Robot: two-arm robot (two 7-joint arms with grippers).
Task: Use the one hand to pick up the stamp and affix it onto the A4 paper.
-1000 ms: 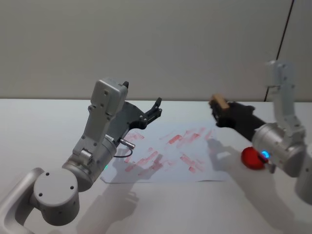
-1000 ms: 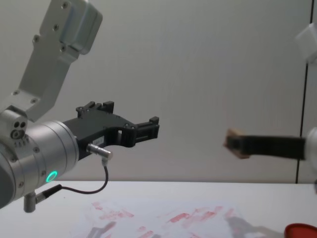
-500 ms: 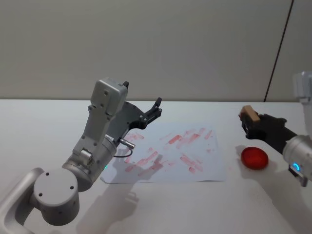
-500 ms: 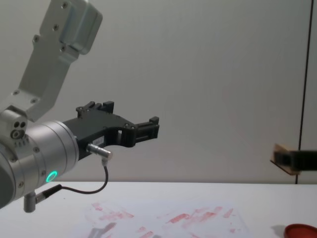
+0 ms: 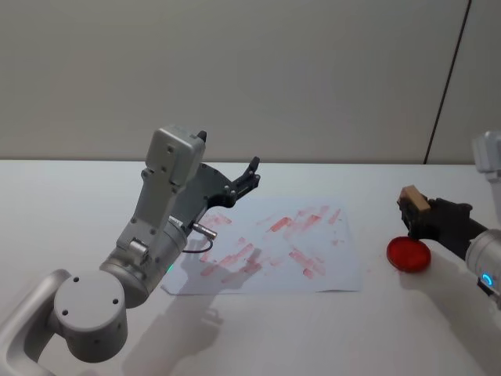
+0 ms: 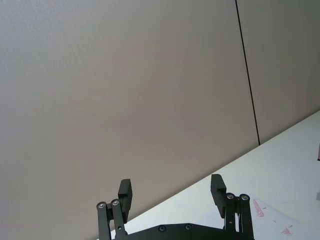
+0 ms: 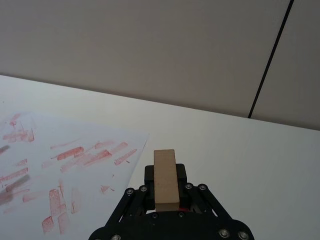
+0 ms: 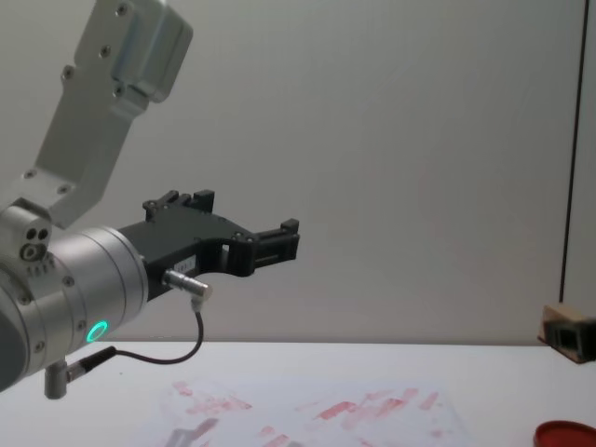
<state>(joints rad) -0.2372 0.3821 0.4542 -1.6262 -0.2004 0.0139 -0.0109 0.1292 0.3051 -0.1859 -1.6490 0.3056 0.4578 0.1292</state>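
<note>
Head view: my right gripper [image 5: 415, 211] grips the stamp [image 5: 412, 198], raised over the red pad [image 5: 409, 254], right of the paper [image 5: 274, 244]. My left gripper [image 5: 249, 178] hangs above the paper's far left, fingers spread.

Left wrist: fingers [image 6: 125, 192] wide apart, nothing between.

Right wrist: stamp [image 7: 165, 178] clamped, paper [image 7: 55, 180] beside.

Chest: stamp [image 8: 562, 320] at right, above the pad [image 8: 565, 434].

The stamp [image 5: 412, 198], a small tan wooden block, is sitting clamped in black fingers at the right edge of the head view, hanging off the sheet. The A4 paper [image 5: 270, 247] is lying flat at centre frame, streaked with smeared red imprints.
</note>
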